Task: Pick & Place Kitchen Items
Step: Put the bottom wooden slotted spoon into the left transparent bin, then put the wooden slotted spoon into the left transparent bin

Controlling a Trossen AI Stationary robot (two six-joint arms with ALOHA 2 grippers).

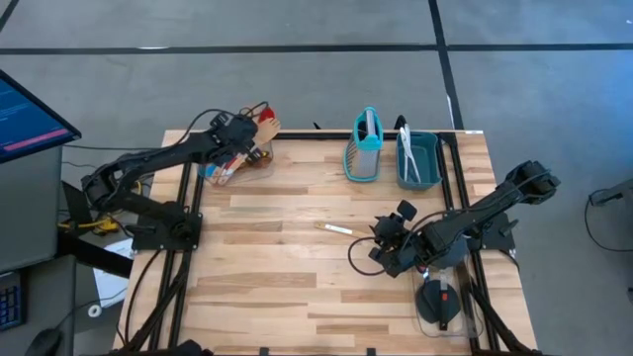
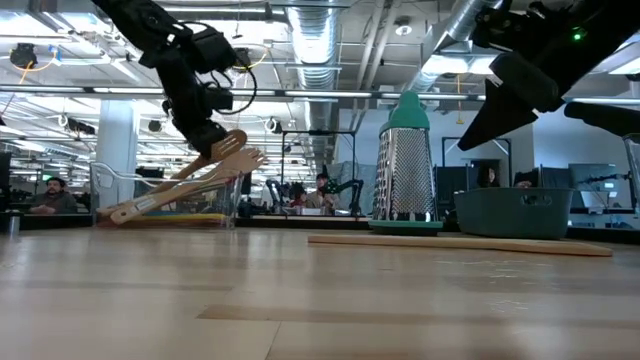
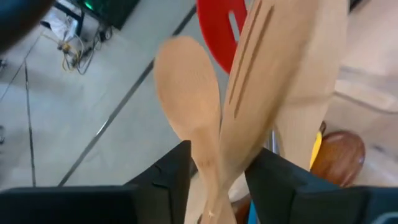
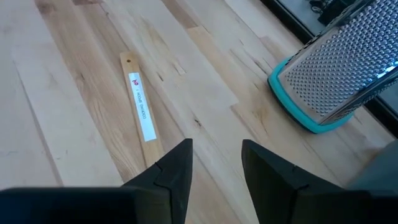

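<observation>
At the far left of the desk [image 1: 297, 287], the left claw [image 1: 249, 138] hangs over a clear container [image 1: 237, 163] crowded with utensils. The left wrist view shows a wooden spoon [image 3: 186, 106] and a slotted wooden spatula [image 3: 280, 81] rising between its two dark fingers, with a red spatula [image 3: 217, 31] behind them. The fingers stand a little apart on either side of the handles; they are opening, not pinching the wood.

Near the middle of the desk lies a thin wooden stick [image 1: 333, 228] with a white label, flat and alone. Its long axis runs roughly left to right in the high view, tilted slightly. Farther back stand the teal box grater [image 1: 364, 148], upright, and just to its right the teal bin [image 1: 418, 158].

The right claw [image 1: 388, 242] hovers above the desk just right of the stick, its fingers spread and holding nothing. In the right wrist view the stick [image 4: 142, 112] lies just ahead of the fingertips [image 4: 180, 158] and off to one side, its length pointing nearly along the claw's line of sight.

The right arm is by far the nearer one to the stick. Taking it likely calls for a short reach leftward and a wrist turn, so the fingers straddle the stick across its narrow width.
</observation>
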